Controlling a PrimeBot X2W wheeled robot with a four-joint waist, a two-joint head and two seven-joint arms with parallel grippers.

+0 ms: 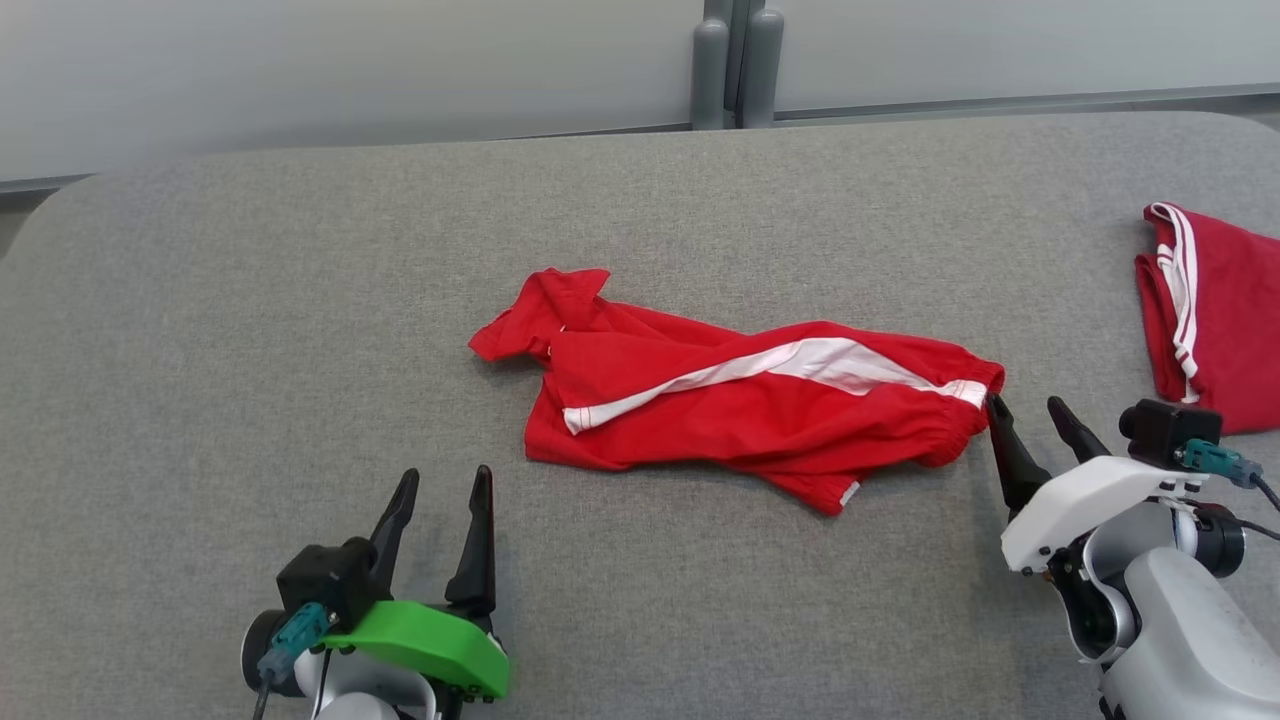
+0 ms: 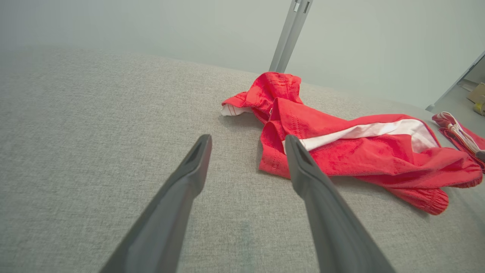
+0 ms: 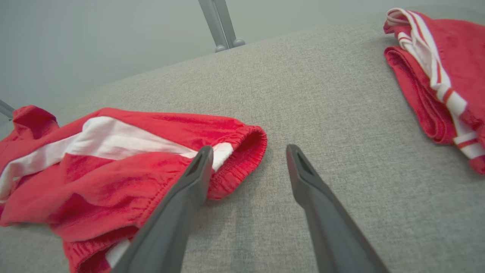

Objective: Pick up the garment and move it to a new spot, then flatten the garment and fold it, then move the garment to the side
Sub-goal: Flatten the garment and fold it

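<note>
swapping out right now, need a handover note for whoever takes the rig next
Left gripper: open, empty, short of the shorts.
Right gripper: open, empty, one fingertip by the shorts' elastic end; contact unclear.
Shorts: crumpled mid-table, not flat, not folded.
Second red garment: folded at the table's right edge.
Done: first move cannot be judged.
Left: flatten, fold, move aside.

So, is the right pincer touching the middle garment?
Cannot tell: in the head view one fingertip of the right pincer sits at the garment edge; neither gap nor contact is plain.
</note>
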